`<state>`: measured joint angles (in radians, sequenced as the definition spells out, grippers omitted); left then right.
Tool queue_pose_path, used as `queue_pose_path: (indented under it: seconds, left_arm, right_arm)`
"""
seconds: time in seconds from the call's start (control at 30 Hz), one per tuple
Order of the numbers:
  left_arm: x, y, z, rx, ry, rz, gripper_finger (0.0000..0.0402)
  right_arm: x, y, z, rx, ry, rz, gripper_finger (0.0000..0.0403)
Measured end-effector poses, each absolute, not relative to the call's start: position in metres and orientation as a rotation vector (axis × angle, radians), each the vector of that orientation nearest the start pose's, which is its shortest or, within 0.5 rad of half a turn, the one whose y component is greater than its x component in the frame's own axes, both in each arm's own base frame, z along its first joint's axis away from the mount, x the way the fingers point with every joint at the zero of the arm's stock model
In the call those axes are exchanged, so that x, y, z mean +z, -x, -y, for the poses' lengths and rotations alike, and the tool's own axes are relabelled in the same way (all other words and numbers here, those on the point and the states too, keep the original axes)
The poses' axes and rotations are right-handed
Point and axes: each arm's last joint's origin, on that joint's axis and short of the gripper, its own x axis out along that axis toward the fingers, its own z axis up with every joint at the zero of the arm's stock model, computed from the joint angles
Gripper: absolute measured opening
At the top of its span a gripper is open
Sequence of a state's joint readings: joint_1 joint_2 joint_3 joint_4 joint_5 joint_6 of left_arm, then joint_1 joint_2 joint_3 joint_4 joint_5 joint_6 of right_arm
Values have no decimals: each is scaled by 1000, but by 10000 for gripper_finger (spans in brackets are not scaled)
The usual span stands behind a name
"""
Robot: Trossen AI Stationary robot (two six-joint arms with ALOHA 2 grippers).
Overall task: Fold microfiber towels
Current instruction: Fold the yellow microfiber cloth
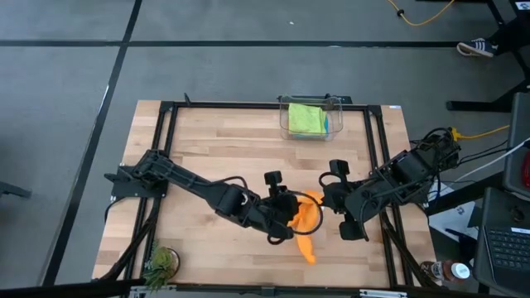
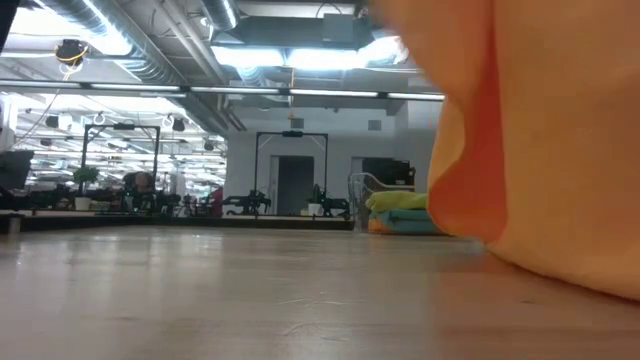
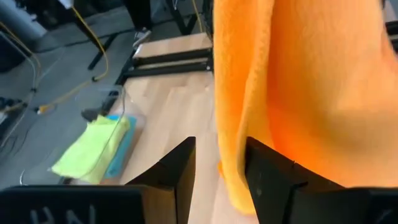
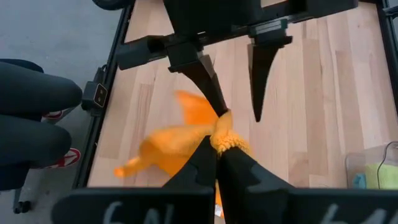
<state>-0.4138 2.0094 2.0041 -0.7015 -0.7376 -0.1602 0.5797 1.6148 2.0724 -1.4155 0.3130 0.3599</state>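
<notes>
Nearest the front edge of the tabletop [image 1: 215,141]: orange towel [image 1: 307,225] lifted and bunched, one long tail drooping toward the wood. Pinched at a gathered knot by the right claw [image 4: 217,152], fingers clenched tight on the cloth. Just beside it, left claw [image 3: 219,149] partly open and gripping nothing, with the hanging cloth draped past one finger.

Risks as judged from here:
- Closing the left claw on a thick fold rather than a single edge or corner, so pulling apart gives a rope instead of a flat square.
- Grabbing a wad of several layers, leaving hidden creases once laid down.
- Slipping out of the right pinch, given soft pile and a small bite on the knot; dropping in a heap would mean starting the spread over.
- Snagging the drooping tail under the cloth on lowering, dragging it crooked.
- Bumping claw against claw, working this close together.

Farther back: clear bin [image 1: 286,124] near the rear edge, holding a lime green towel [image 1: 305,117] over a teal towel [image 1: 325,124], well apart from both arms and unlikely to be disturbed.
</notes>
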Motion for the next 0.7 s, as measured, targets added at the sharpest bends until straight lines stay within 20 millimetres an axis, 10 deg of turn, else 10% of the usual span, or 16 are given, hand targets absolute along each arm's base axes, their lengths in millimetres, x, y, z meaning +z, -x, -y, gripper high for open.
queue_pose_path:
  seconds: [0.7]
  left_arm:
    - [280, -421, 166, 322, -124, -885, 125]
  right_arm:
    - [451, -238, -146, 109, 69, -904, 3]
